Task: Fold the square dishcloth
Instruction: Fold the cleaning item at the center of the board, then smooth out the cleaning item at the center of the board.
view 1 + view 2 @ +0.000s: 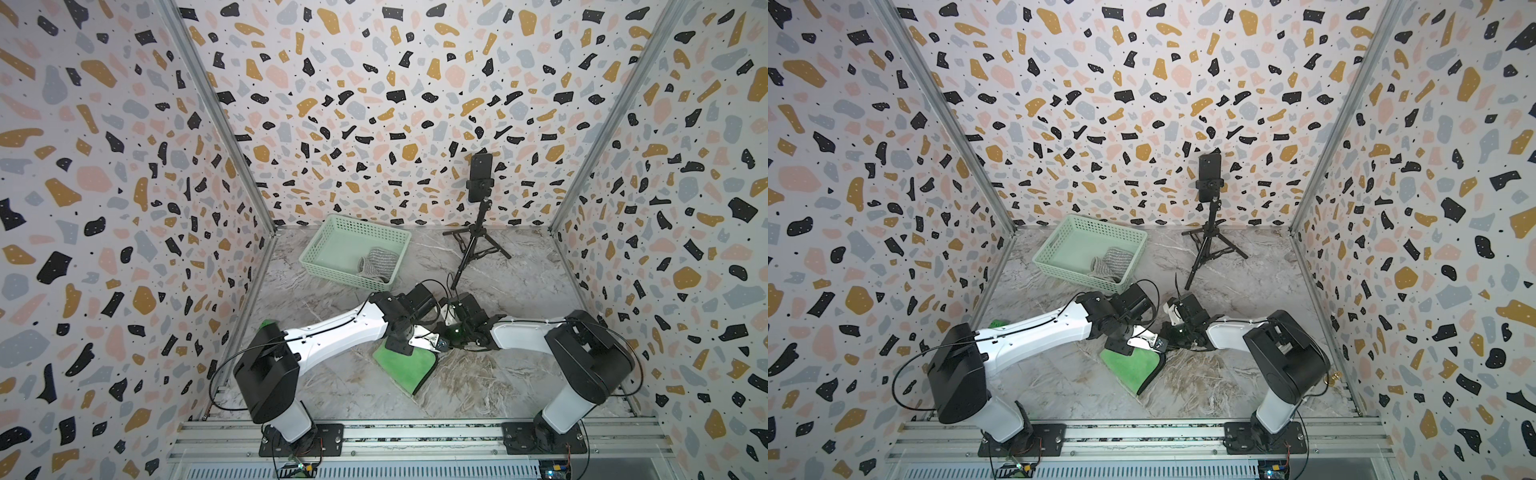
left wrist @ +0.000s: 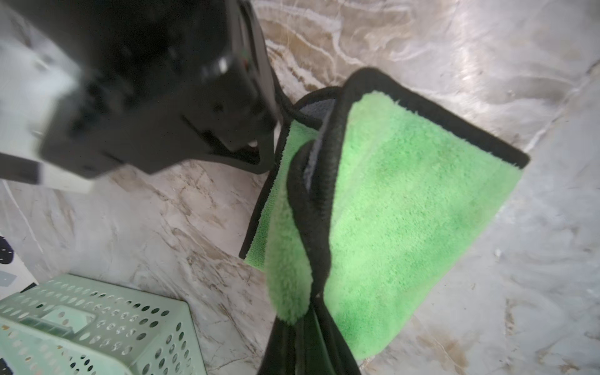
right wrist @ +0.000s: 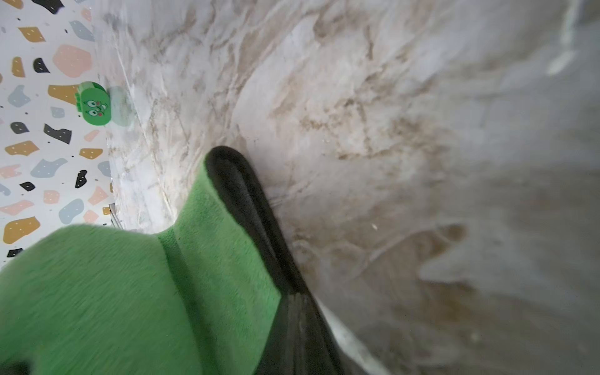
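The square dishcloth (image 1: 405,368), green with black trim, lies doubled over on the marble table (image 1: 498,374) near the front middle; both top views show it (image 1: 1128,366). Its far edge is lifted where both grippers meet. My left gripper (image 1: 441,344) is shut on a bunched green and black-trimmed corner, seen close in the left wrist view (image 2: 306,324). My right gripper (image 1: 456,332) is shut on the black-trimmed edge (image 3: 246,211) next to it. In the right wrist view the green dishcloth (image 3: 130,292) hangs from the shut right gripper (image 3: 298,311).
A mint-green basket (image 1: 316,249) stands at the back left with a grey striped cloth (image 1: 376,266) inside. A phone on a black tripod (image 1: 480,178) stands at the back middle. A small green toy (image 1: 268,324) sits by the left wall.
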